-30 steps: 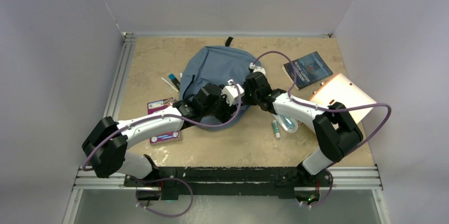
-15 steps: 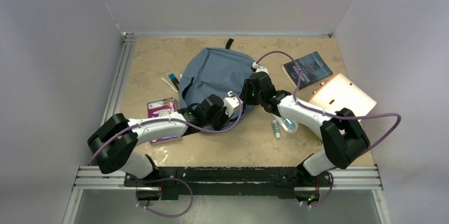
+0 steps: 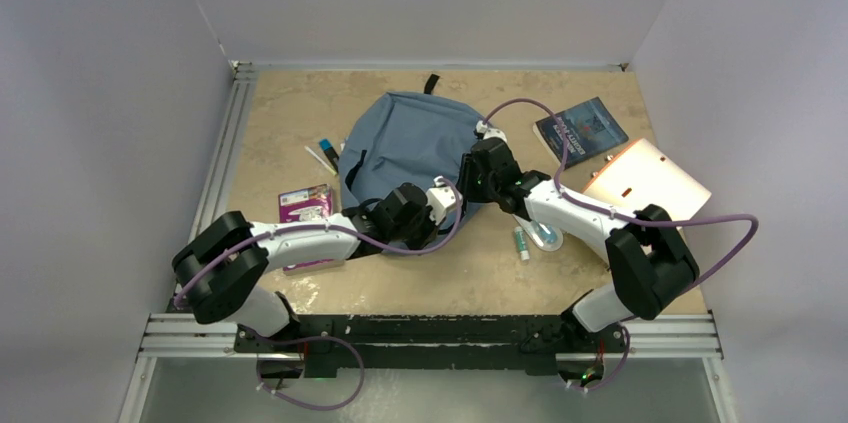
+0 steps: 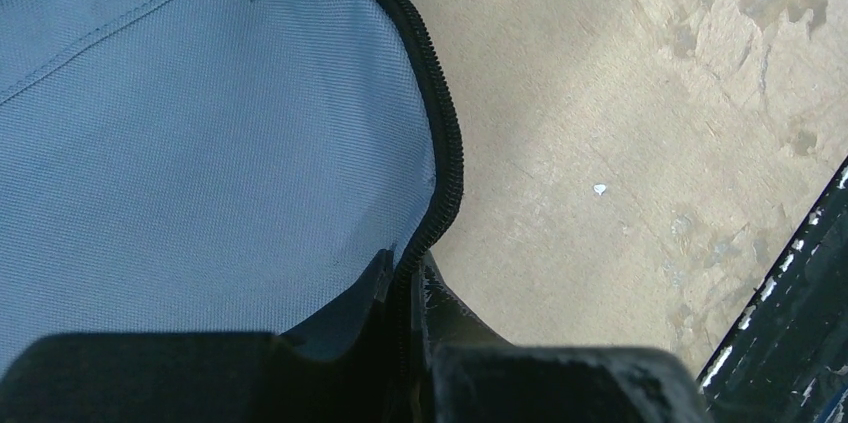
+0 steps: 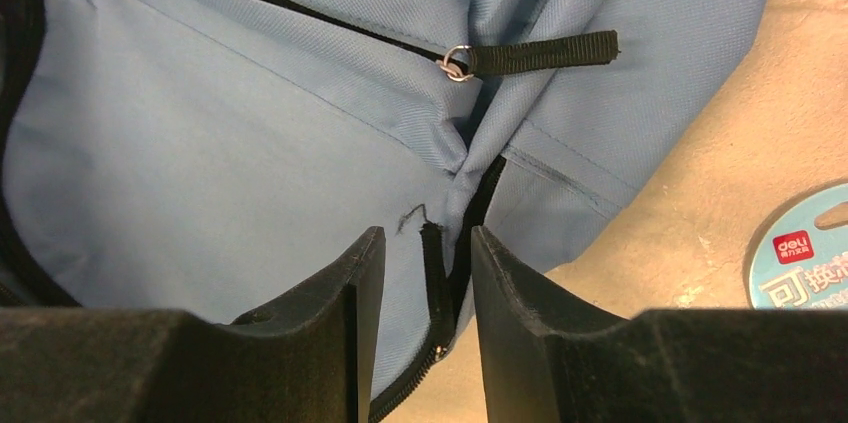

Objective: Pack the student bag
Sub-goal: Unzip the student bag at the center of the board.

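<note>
The slate-blue student bag (image 3: 405,138) lies flat in the middle of the table. My left gripper (image 3: 443,195) is at its near right edge. In the left wrist view the left gripper (image 4: 407,271) is shut on the bag's black zipper edge (image 4: 447,158), with blue fabric (image 4: 200,143) to its left. My right gripper (image 3: 470,175) sits just beyond, at the bag's right side. In the right wrist view the right gripper (image 5: 427,239) stands open, its fingers either side of the zipper end (image 5: 436,273) without pinching it. A black zipper pull tab (image 5: 540,51) lies on the fabric above.
A dark blue book (image 3: 581,129) and a beige folder (image 3: 648,183) lie at the right. A glue stick (image 3: 521,241) and a round blue package (image 5: 805,263) sit near the right arm. Pens (image 3: 325,153) and a purple card pack (image 3: 305,203) lie left of the bag.
My left gripper closed on the bag's zipper edge and drew back toward the near side. My right gripper opened, letting go of the edge it held.
</note>
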